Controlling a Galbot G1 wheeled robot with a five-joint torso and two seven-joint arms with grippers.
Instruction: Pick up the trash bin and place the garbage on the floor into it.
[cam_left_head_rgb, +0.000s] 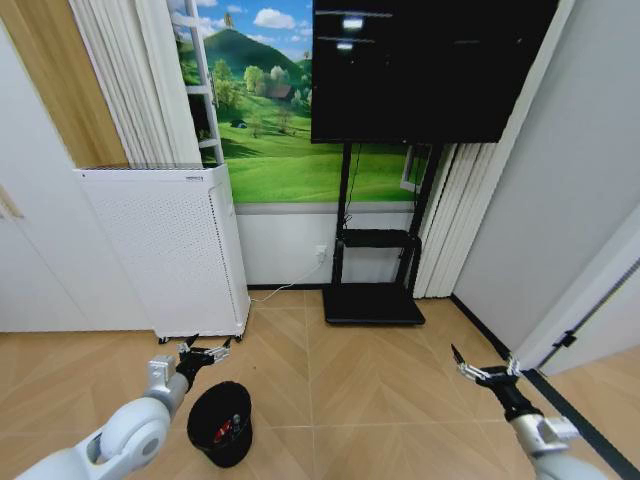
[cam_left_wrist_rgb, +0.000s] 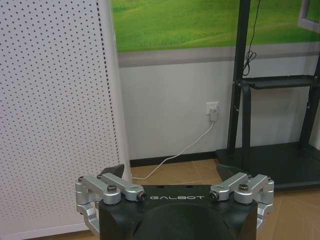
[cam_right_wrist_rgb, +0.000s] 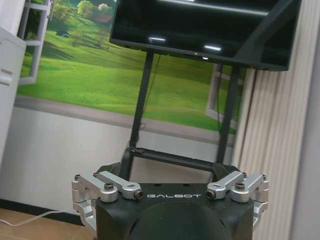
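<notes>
Beside left gripper (cam_left_head_rgb: 207, 352), trash bin (cam_left_head_rgb: 221, 424), floor (cam_left_head_rgb: 370, 380)

The word "GALBOT" stands in pale capital letters on the black body of the left gripper (cam_left_wrist_rgb: 170, 176), centred between its two silver finger linkages. The same word "GALBOT" stands in the same place on the black body of the right gripper (cam_right_wrist_rgb: 166, 170). A small dark marking near the top edge of the white perforated cabinet (cam_left_head_rgb: 165, 245) is too small to read.
</notes>
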